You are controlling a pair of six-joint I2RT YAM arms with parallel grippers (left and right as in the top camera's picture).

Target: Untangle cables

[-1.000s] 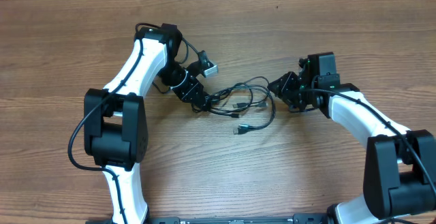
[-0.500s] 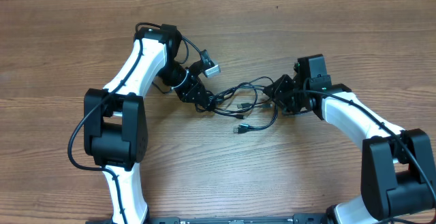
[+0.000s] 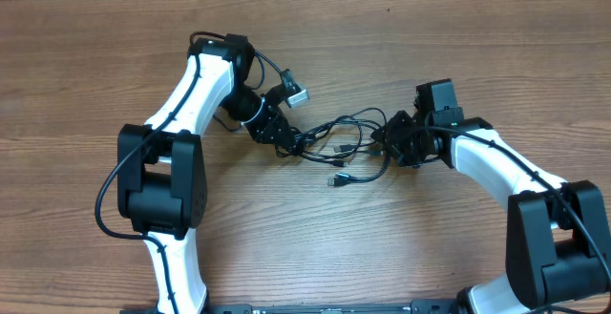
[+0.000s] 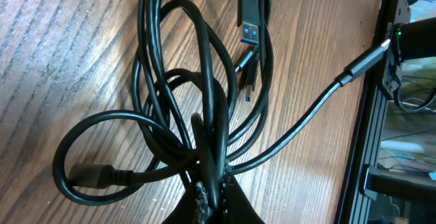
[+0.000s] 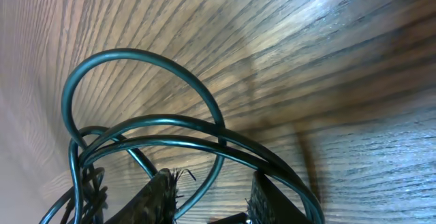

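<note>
**On a wooden table (image 3: 449,47), a tangle of cables (image 3: 344,142) between two grippers**

The thin black cords lie in overlapping loops mid-table, with loose plug ends on the near side. The left gripper (image 3: 282,142) is clamped tight on several strands at the tangle's left end. The right gripper (image 3: 389,144) sits at the right end, jaws partly apart, with loops running between its fingers unpinched.

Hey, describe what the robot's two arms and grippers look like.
Both the left arm and right arm are smooth white shells with bulky black joint housings and a thin black cable running along each. The left gripper and right gripper are black.
</note>
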